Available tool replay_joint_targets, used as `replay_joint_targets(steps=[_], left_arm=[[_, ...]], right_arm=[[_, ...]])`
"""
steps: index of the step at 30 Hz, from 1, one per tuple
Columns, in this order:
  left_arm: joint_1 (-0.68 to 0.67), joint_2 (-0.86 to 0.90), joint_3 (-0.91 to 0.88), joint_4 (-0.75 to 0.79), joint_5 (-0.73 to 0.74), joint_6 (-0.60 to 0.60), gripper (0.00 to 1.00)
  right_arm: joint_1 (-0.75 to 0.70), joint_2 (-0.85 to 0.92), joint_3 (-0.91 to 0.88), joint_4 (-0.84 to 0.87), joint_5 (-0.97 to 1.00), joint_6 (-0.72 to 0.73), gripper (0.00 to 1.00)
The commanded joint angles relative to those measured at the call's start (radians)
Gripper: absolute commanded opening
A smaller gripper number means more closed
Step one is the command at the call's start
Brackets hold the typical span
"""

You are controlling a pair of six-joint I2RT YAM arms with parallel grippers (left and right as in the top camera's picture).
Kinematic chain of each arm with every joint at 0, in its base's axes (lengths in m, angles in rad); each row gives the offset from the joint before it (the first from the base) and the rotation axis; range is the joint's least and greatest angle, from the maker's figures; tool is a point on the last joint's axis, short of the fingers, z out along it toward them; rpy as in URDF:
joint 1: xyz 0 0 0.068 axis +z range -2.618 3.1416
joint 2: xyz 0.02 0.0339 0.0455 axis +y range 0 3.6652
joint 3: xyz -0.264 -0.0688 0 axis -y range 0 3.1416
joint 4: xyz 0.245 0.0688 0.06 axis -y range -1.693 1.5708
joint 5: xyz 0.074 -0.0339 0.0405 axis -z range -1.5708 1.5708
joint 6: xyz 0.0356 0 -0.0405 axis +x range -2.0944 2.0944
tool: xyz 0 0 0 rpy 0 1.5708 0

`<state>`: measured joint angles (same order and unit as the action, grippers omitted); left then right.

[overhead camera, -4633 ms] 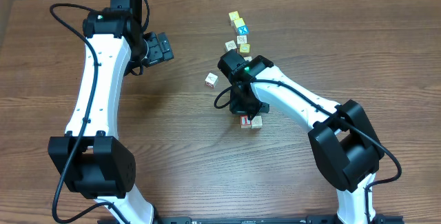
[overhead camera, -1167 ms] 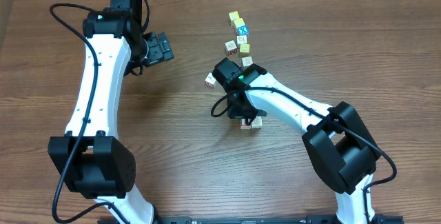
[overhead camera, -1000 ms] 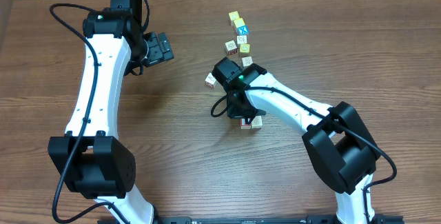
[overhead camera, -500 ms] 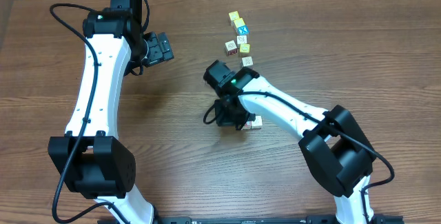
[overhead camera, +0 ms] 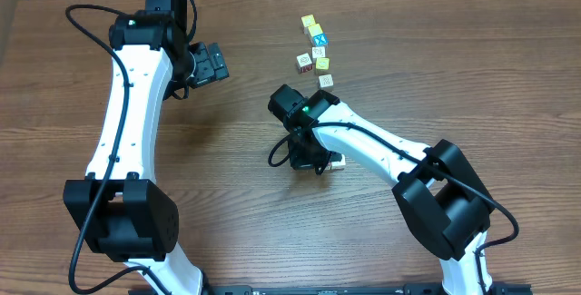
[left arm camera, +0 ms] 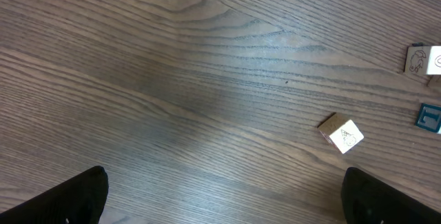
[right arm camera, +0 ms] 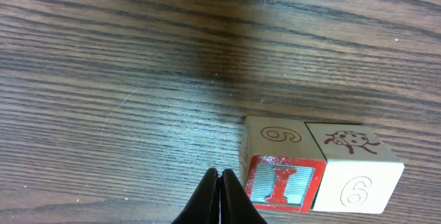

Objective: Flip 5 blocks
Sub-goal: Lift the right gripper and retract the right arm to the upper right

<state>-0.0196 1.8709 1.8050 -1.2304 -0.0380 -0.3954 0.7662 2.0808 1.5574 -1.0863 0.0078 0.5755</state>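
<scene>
We see that the right arm has slid left and a little back toward its base in the last second. Its wrist now hides the spot where a lone block lay, so we cannot see that block from above any more.

The right end effector [right arm camera: 220,195] is shut tight, its two fingers pressed together like one thin blade. It holds nothing, and it has stayed shut the whole time. Its tip now sits low over the bench [right arm camera: 103,58], just beside the I block [right arm camera: 281,182], on the side away from the bug block [right arm camera: 353,169]. We cannot tell if it touches yet. The I block and the bug block stand touching, side by side. From above, only a pale bit of this pair peeks out from under the arm.

The other blocks [overhead camera: 320,52] lie in a small bunch further back, the nearest one right beside the arm as seen from above.

The left end effector [overhead camera: 213,63] is wide open, holds nothing and has not moved.

We think this move sets up a push to tip the I block over. The bug block is right against it, so the pair may slide and not roll
</scene>
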Motion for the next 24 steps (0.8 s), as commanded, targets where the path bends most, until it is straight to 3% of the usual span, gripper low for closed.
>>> replay_joint_targets(steps=[1,13,24], left_arm=[[-0.008,0.022,-0.003,0.001,0.005,-0.009,1.0],[-0.008,0.023,-0.003,0.001,0.005,-0.009,1.0],[-0.008,0.022,-0.003,0.001,0.005,-0.009,1.0]], right_arm=[[-0.002,0.006,-0.006,-0.001,0.022,-0.004,0.05],[-0.002,0.006,-0.006,-0.025,0.058,-0.004,0.11],[-0.048,0.005,0.096,-0.01,-0.017,-0.017,0.07]])
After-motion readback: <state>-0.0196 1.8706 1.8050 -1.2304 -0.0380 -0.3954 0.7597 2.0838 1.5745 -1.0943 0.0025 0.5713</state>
